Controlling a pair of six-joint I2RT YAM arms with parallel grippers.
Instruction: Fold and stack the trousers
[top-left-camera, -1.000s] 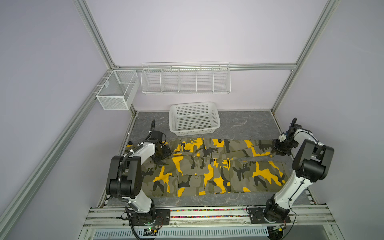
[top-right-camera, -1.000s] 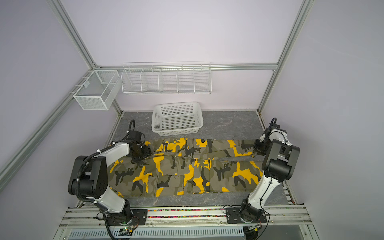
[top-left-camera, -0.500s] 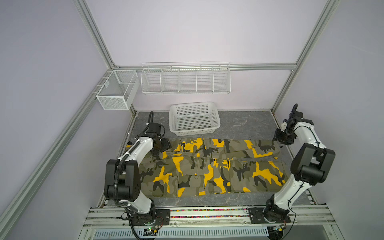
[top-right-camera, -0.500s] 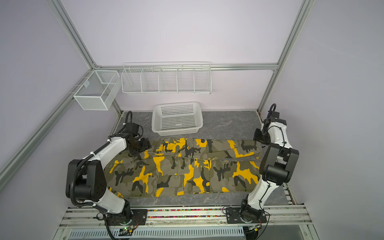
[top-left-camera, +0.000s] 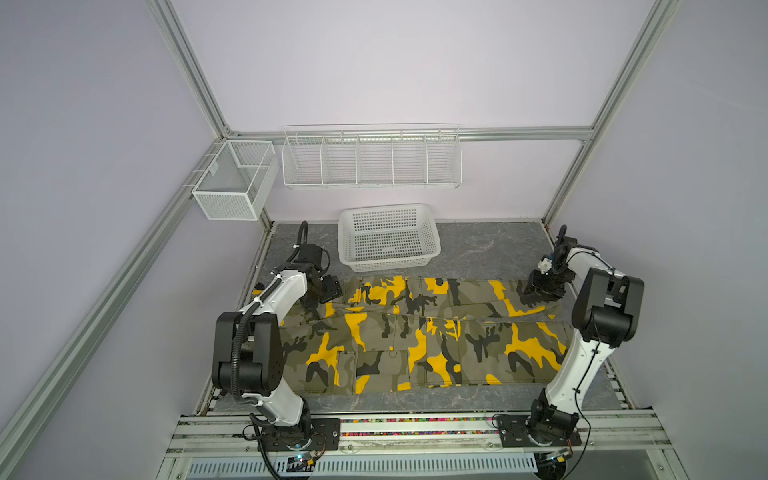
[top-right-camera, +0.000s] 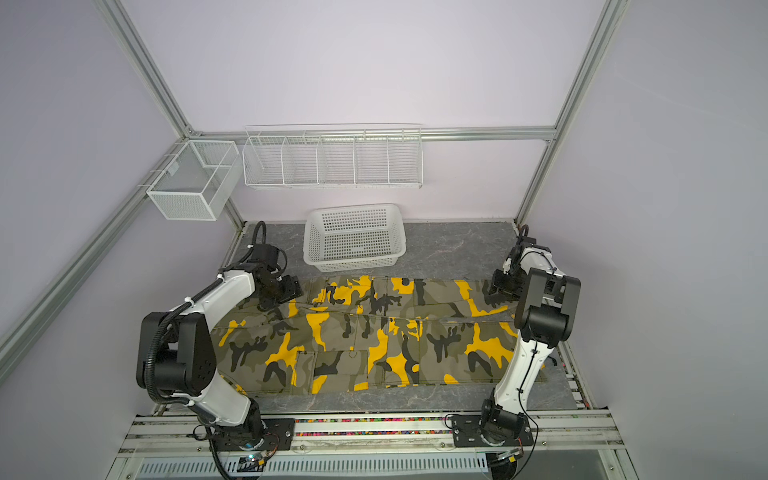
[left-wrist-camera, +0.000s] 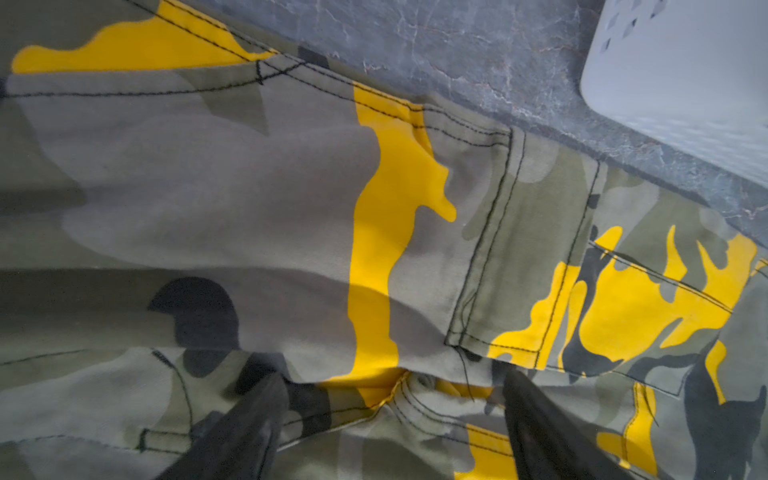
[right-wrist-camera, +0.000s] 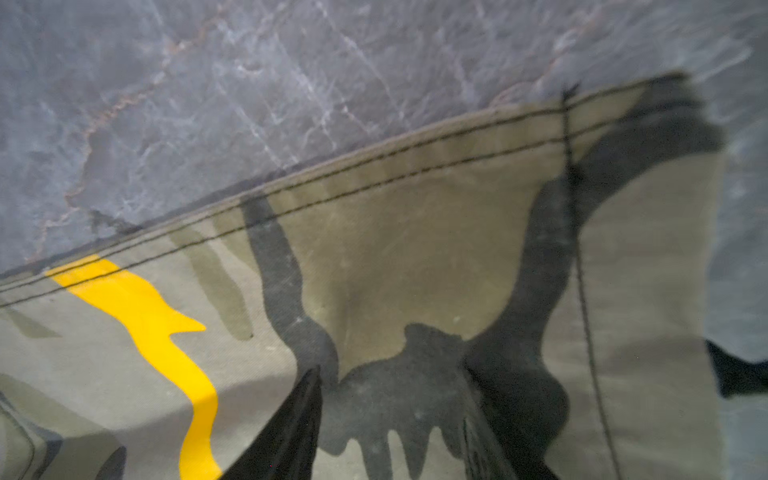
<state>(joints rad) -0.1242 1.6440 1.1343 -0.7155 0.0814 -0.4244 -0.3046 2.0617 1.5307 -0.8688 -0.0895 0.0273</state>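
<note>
The camouflage trousers (top-left-camera: 415, 332) (top-right-camera: 365, 332) lie spread flat across the grey table, legs side by side, running left to right. My left gripper (top-left-camera: 328, 291) (top-right-camera: 291, 291) is at their far left end. In the left wrist view it (left-wrist-camera: 395, 374) stands open, its fingers on either side of a bunched seam of the trousers (left-wrist-camera: 249, 187). My right gripper (top-left-camera: 540, 293) (top-right-camera: 500, 289) is over the far right corner. Its wrist view shows it (right-wrist-camera: 390, 370) open above flat cloth near the hem of the trousers (right-wrist-camera: 415, 249), holding nothing.
A white lattice basket (top-left-camera: 386, 262) (top-right-camera: 353, 262) (left-wrist-camera: 685, 83) stands just behind the trousers at the middle back. A long wire rack (top-left-camera: 370, 158) and a small wire bin (top-left-camera: 235, 178) hang on the walls. Bare grey table (top-left-camera: 490, 249) shows at the back right.
The right gripper's jaws have widened and the far right edge of the trousers now lies flat. The right gripper has shifted slightly left. The left gripper has barely moved.
</note>
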